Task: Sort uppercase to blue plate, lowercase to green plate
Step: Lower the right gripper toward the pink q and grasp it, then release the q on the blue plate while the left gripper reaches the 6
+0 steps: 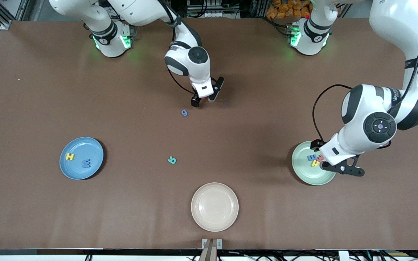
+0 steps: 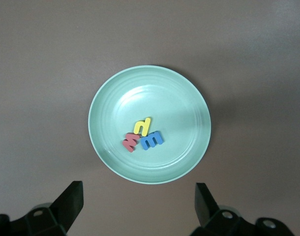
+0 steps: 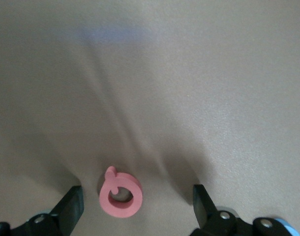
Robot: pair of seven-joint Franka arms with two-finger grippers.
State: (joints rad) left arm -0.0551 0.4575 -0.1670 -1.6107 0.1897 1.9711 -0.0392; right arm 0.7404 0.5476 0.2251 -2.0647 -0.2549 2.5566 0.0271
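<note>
Your blue plate [image 1: 81,158] holds H [image 1: 70,156] and W [image 1: 86,163]; the green plate [image 2: 149,124] holds n [image 2: 143,126], w [image 2: 131,141] and m [image 2: 152,139]. The cream plate [image 1: 214,206] has nothing in it. g [image 1: 184,112] and R [image 1: 172,160] lie on the table. The left gripper [image 2: 137,209] hangs wide open, empty, over the green plate; the right gripper [image 3: 135,209] straddles Q [image 3: 120,195], spread wide, not touching.

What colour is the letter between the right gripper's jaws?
Pinkish red: the Q, lying on the table between the open jaws; right wrist view shows it best.

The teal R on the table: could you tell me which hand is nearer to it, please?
Right. The right hand is low over the table above a red Q, farther from the front camera than the teal R; the left hand hangs over the green plate.
</note>
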